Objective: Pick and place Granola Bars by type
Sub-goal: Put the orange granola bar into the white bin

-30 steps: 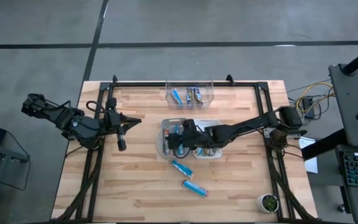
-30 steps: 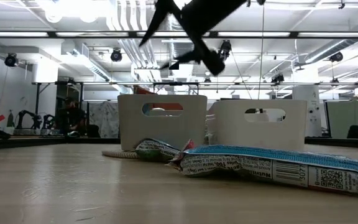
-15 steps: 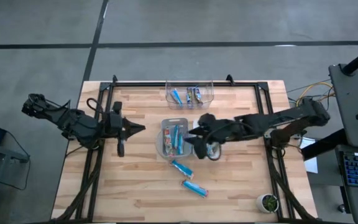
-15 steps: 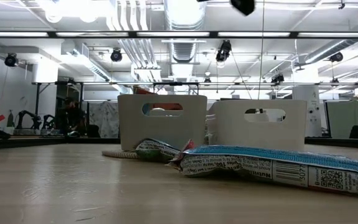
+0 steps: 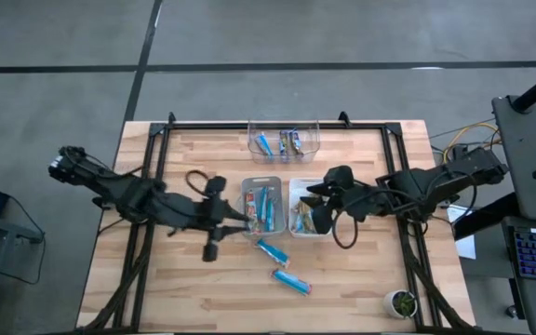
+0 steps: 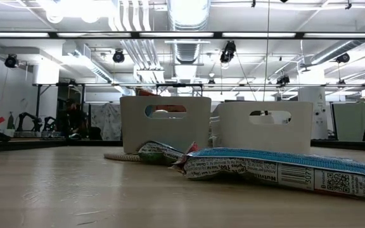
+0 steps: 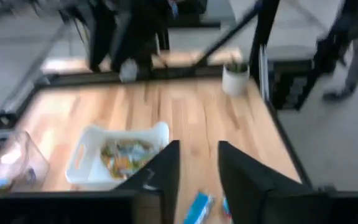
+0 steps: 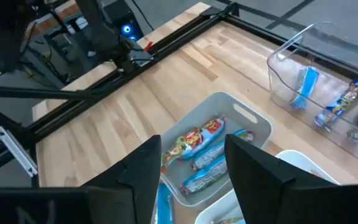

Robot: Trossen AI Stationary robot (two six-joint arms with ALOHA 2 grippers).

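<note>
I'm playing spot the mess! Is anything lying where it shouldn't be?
Yes. Two blue granola bars lie loose on the wooden table, in front of the grey bin and the white bin, while the other bars sit inside bins. Nothing looks spilled or broken.

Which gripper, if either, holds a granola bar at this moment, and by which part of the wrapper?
Neither. The left gripper and the right gripper both stand open with nothing between their fingers; bars lie in the grey bin and on the table.

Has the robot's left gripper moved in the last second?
Yes. In the high view the left gripper has swung from the table's left side toward the centre, and is now right beside the grey bin.
</note>
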